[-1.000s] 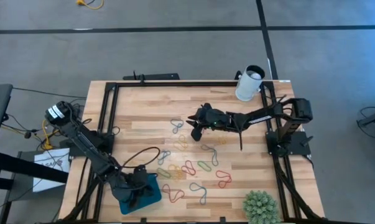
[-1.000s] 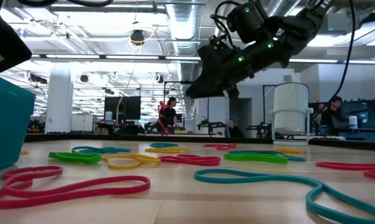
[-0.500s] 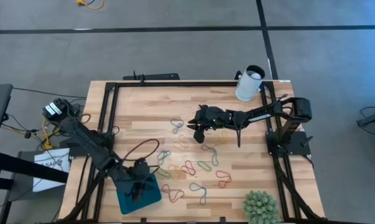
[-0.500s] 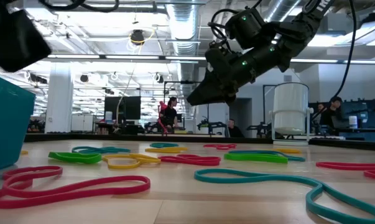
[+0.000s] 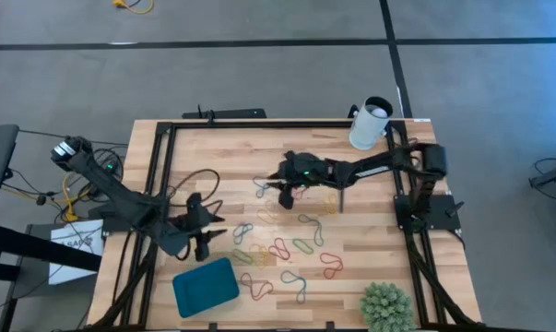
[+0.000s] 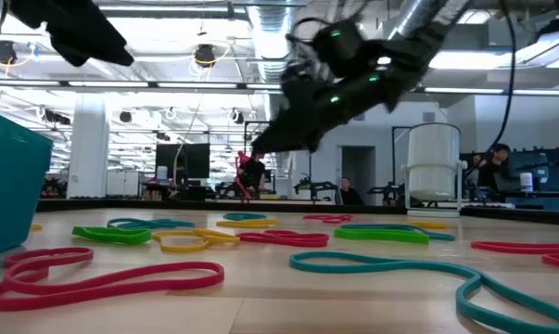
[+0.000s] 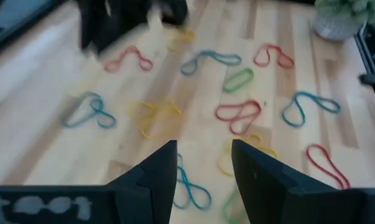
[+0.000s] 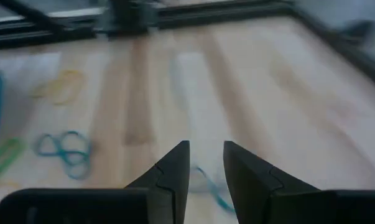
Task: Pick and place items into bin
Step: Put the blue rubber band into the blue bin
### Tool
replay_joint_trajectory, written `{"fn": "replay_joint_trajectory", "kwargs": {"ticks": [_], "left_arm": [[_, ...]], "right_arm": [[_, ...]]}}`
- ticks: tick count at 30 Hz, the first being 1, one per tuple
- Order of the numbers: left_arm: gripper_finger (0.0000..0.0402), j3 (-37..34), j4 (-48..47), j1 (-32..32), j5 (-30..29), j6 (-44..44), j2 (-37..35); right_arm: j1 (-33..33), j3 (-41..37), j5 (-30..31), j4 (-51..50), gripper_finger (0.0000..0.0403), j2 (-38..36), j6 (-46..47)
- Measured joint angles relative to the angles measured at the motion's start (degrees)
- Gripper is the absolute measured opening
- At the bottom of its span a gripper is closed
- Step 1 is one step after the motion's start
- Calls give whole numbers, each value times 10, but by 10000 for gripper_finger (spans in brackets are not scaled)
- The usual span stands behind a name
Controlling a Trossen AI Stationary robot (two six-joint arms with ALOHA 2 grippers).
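The worktop (image 5: 213, 152) is pale wood planks with a black metal frame running round the edges; most of the free room is along the far side and the left half, which is bare wood, while the middle is littered with rubber bands (image 5: 279, 249); they're thin floppy loops, red, green, yellow, blue, most twisted into figure-eights and lying flat. The bin (image 5: 206, 287) is a shallow teal tray with rounded corners, smooth plastic by the look of it, sitting near the front edge on the left side, just left of the band pile; I can't make out anything inside it from above.

Left claw (image 5: 204, 235) hangs over bare wood just behind the bin, clear of it; its two dark fingers (image 7: 159, 171) stand apart with nothing between them, and the wrist view looks out across the scattered bands. Right claw (image 5: 285, 190) is out over the far part of the pile, above a blue band (image 5: 262, 187); its fingers (image 8: 175, 165) have a gap between them and nothing in it, so open and empty too.

A white cylinder cup (image 5: 370, 123) stands at the far right corner by the frame; a spiky green plant (image 5: 386, 307) fills the near right corner; so both right corners are tight for moving.
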Motion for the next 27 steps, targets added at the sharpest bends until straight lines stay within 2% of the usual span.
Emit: {"fn": "replay_joint_trajectory", "kwargs": {"ticks": [3,5,9,12,18,27], "left_arm": [[142,0,-7,4,-3,7,-20],[142,0,-12,4,-2,7,-27],[142,0,-34,3,-1,13,-32],[142,0,-33,3,-7,32,-32],[141,12,-51,3,-51,68,-39],[141,58,-151,3,-139,69,-86]], "right_arm": [[10,66,11,-113,93,53,-30],[10,118,17,-123,93,78,-42],[0,175,39,-205,93,106,-58],[-8,196,39,-276,93,125,-30],[-19,207,40,-265,93,154,-26],[-19,210,41,-266,90,184,-24]]}}
